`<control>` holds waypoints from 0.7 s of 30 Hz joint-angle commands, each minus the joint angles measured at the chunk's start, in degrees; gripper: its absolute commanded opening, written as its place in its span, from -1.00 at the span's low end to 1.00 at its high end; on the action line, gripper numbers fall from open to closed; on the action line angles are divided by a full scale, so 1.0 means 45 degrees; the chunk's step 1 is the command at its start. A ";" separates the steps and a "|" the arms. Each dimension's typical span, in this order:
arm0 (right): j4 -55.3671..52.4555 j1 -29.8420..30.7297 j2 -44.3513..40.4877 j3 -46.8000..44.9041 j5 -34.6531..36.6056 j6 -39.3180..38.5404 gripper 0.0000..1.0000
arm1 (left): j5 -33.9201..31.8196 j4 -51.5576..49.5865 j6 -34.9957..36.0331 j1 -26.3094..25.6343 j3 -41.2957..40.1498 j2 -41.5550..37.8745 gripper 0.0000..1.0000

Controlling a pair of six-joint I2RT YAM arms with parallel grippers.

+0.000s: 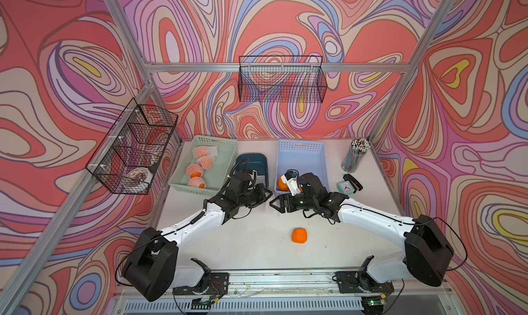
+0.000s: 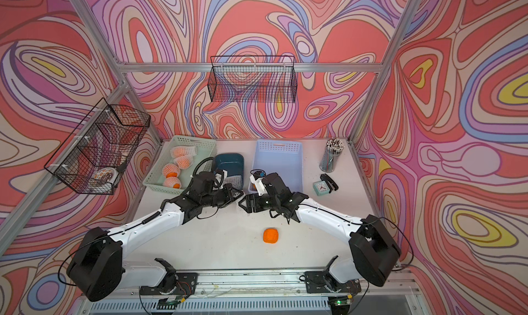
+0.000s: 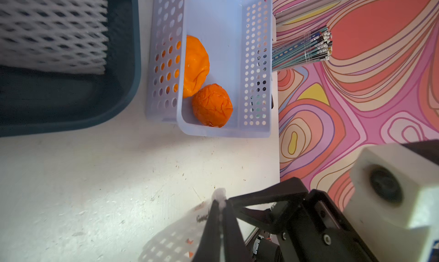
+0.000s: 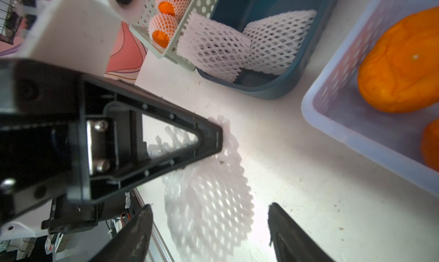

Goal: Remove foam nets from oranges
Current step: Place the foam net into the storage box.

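Pinching the edge of an emptied net (image 4: 221, 177) in the clenched left gripper (image 4: 217, 137), low over the table (image 1: 243, 242), presumably to carry it to the teal bin (image 4: 261, 93) already holding two nets (image 4: 275, 42); hovering over that net with the right gripper (image 4: 210, 215), jaws spread, grasping nothing, so as not to fight the pull; leaving a bare orange (image 1: 299, 235) loose near the front, two oranges (image 3: 212, 105) in the blue basket (image 3: 225, 132); yet to strip the netted oranges (image 1: 194, 170) in the green basket (image 1: 214, 139).

One limp white foam net (image 4: 209, 201) drooped from the left gripper (image 4: 219, 135). Two empty nets (image 4: 237, 47) lay in the teal tub (image 4: 273, 92). Two bare oranges (image 3: 212, 105) sat in the lavender basket (image 3: 213, 23), a third orange (image 1: 299, 235) lay alone on the table (image 1: 251, 242), and four netted oranges (image 1: 195, 169) filled the green basket (image 1: 227, 156).
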 commanded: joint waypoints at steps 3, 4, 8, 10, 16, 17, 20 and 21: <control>-0.1793 -0.0007 -0.0826 0.0435 0.0206 -0.0392 0.60 | -0.0217 -0.3752 0.1804 0.0638 0.1521 -0.0016 -1.00; -0.2076 0.0008 -0.0970 0.0511 0.0265 -0.0431 0.61 | -0.0280 -0.4376 0.2134 0.0760 0.1969 0.0068 -1.00; -0.3117 0.0008 -0.1625 0.0625 0.0887 -0.0344 0.67 | -0.0474 -0.6948 0.3563 0.1310 0.4200 0.0757 -1.00; -0.3614 0.0008 -0.1785 0.0732 0.1076 -0.0339 0.68 | -0.0716 -0.8206 0.4216 0.1529 0.5347 0.1263 -1.00; -0.5212 0.0008 -0.1683 0.1159 0.1237 -0.0188 0.70 | -0.1376 -1.1057 0.5691 0.1928 0.8799 0.3441 -1.00; -0.5540 0.0008 -0.1629 0.1257 0.1259 -0.0169 0.70 | -0.1471 -1.1327 0.5816 0.1976 0.9276 0.3836 -1.00; -0.6250 0.0008 -0.1401 0.1521 0.1196 -0.0171 0.70 | -0.1722 -1.1652 0.6040 0.2028 1.0296 0.4888 -1.00; -0.6480 0.0007 -0.1304 0.1601 0.1133 -0.0174 0.70 | -0.1758 -1.1662 0.6051 0.2053 1.0560 0.5270 -1.00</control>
